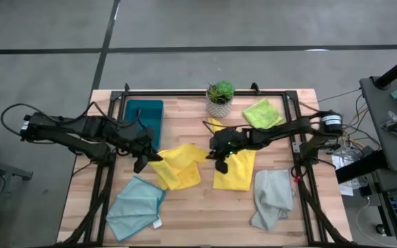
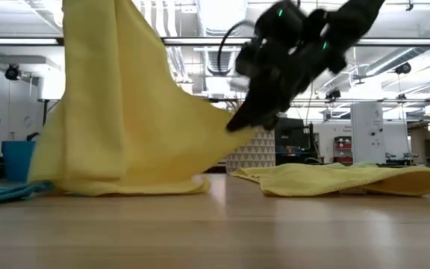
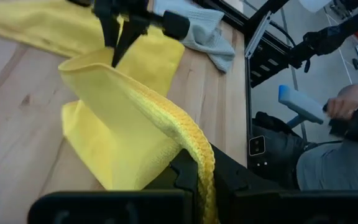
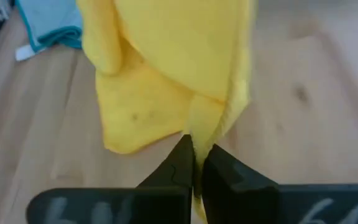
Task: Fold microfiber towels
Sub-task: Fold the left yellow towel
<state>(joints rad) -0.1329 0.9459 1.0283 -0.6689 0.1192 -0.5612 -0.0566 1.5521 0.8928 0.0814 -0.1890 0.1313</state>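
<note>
Our left tool [image 1: 145, 160] and right tool [image 1: 214, 160] are each clamped on an edge of the same yellow towel [image 1: 178, 164], lifting it off the tabletop [image 1: 205, 213] in front of the potted plant [image 1: 220, 97].

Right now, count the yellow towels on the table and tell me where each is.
2. One yellow towel is held up mid-table by both grippers; the other yellow towel lies flat just right of it.

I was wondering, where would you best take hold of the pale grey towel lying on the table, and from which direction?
Probably at a corner of the pale grey towel, coming straight down from above. It lies crumpled and flat on the table, so only raised folds and edges offer a pinch; the near-right area has no arm over it.
</note>
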